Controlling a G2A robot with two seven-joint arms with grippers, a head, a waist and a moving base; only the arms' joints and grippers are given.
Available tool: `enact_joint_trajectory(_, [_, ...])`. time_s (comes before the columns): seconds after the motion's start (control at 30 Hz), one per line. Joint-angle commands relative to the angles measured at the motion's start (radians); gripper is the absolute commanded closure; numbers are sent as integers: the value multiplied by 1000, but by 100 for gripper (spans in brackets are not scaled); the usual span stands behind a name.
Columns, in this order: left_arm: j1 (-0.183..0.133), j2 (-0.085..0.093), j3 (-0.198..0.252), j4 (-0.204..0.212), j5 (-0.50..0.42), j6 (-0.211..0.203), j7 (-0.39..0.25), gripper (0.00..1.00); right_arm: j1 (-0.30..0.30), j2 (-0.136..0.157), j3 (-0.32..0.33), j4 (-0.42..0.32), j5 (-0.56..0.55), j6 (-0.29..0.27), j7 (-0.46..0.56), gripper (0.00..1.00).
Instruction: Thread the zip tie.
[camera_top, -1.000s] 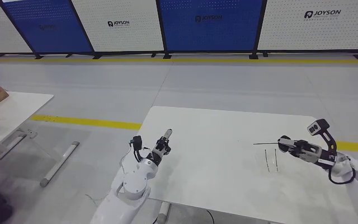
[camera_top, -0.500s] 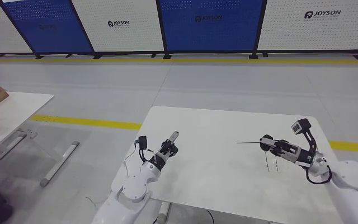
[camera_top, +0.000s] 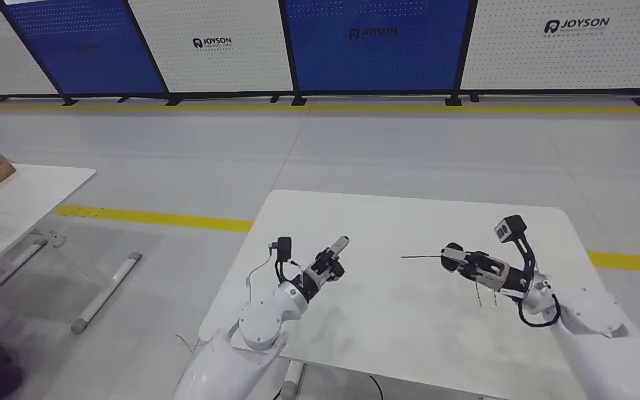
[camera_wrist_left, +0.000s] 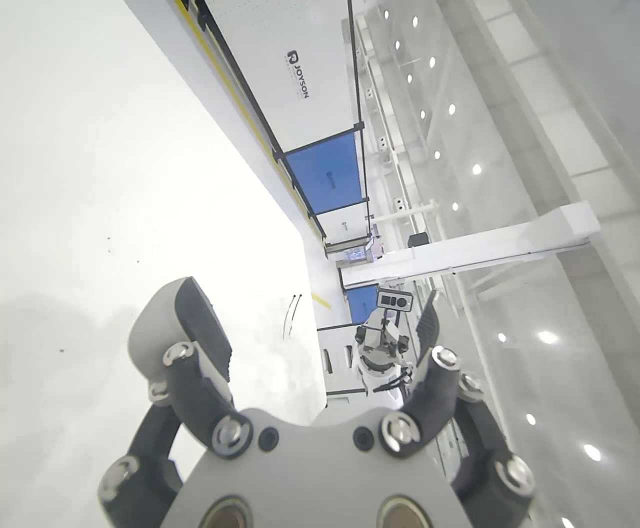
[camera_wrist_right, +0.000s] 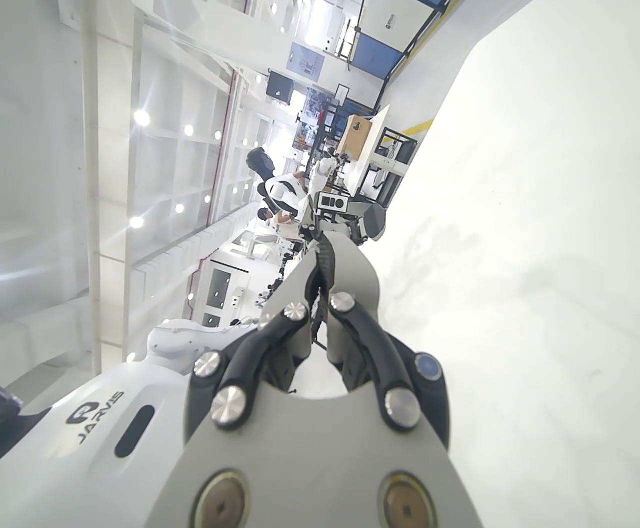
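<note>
Obs: right gripper (camera_top: 447, 256) has its fingers pressed together, pinching one end of a black zip tie (camera_top: 422, 257). The strap juts out level above the table (camera_top: 390, 330), with its free tip aimed toward the left gripper (camera_top: 338, 246). That one is spread, holds nothing, and sits well apart from the tip. Two spare ties (camera_wrist_left: 291, 316) lie flat near the right gripper.

Judgement: the strap is light, thin, springy and slick, so the tip probably wobbles. Best second hold is close behind the free tip.
</note>
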Motion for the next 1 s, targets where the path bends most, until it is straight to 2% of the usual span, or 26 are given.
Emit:
enact_joint_trajectory(0.0, [0,0,0,0,0,0,0,0,0,0,0,0,0,0,0,100])
enact_joint_trajectory(0.1, [0,0,0,0,0,0,0,0,-7,-1,2,-9,5,0,-19,100])
enact_joint_trajectory(0.23, [-7,-3,21,23,-40,-41,-48,0,-33,-17,-6,-48,39,0,-88,100])
enact_joint_trajectory(0.33, [-45,-8,56,58,-114,-49,-154,0,-39,-40,-38,-55,47,0,-137,100])
enact_joint_trajectory(0.43, [-85,-16,90,96,-158,-60,-206,0,-34,-61,-56,-37,66,0,-156,100])
enact_joint_trajectory(0.5, [-110,-22,114,122,-173,-80,-207,0,-27,-75,-66,-11,57,0,-173,100])
enact_joint_trajectory(0.57, [-122,-26,124,136,-180,-81,-193,0,-22,-82,-71,0,48,0,-182,100])
enact_joint_trajectory(0.97, [-122,-26,124,136,-180,-81,-193,0,-22,-82,-71,0,48,0,-182,100])
